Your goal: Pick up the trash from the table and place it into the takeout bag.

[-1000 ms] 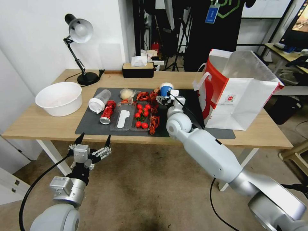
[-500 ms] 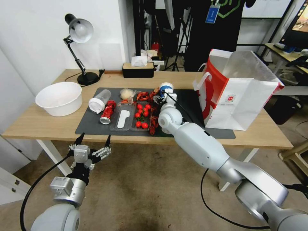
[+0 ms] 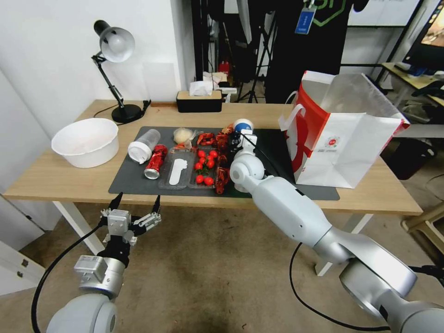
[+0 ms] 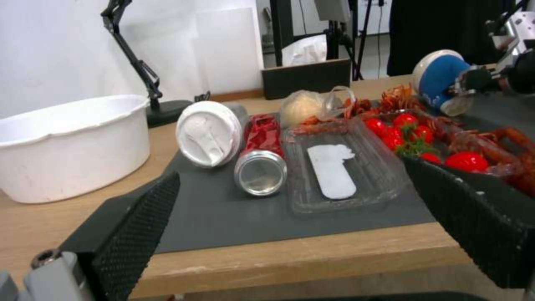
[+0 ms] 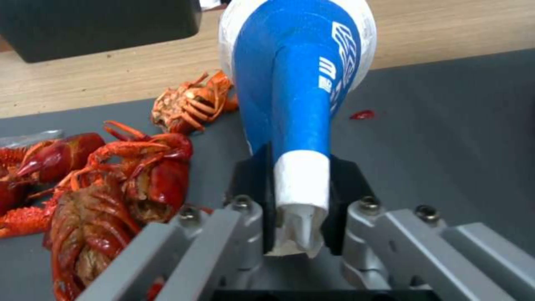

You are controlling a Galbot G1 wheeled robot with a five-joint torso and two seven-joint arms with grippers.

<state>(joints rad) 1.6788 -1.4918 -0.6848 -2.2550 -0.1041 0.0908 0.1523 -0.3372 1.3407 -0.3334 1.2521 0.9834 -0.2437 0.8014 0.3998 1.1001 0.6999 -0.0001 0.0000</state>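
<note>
My right gripper (image 3: 238,138) (image 5: 300,167) is shut on the base of the blue-and-white paper cup (image 3: 243,125) (image 5: 295,62), squashing it flat. The cup is tilted over the far part of the dark mat (image 3: 134,182), left of the takeout bag (image 3: 342,143), and it also shows in the left wrist view (image 4: 440,79). On the mat's left side a red drink can (image 3: 155,161) (image 4: 260,167) lies next to a clear cup with a white lid (image 3: 143,145) (image 4: 209,133). A whitish wad (image 3: 183,135) (image 4: 304,106) lies behind them. My left gripper (image 3: 135,203) (image 4: 292,175) is held open in front of the table's front edge (image 3: 69,189), higher than the table top.
A white basin (image 3: 85,141) stands at the table's left, with a desk lamp (image 3: 115,46) and a tissue box (image 3: 199,101) at the back. Clear trays (image 3: 178,171) with tomatoes (image 3: 205,166) and red crayfish (image 3: 222,175) (image 5: 111,188) fill the mat's middle.
My right gripper has reached farther in and shut on the paper cup, which now tilts. The left arm has stayed where it was.
</note>
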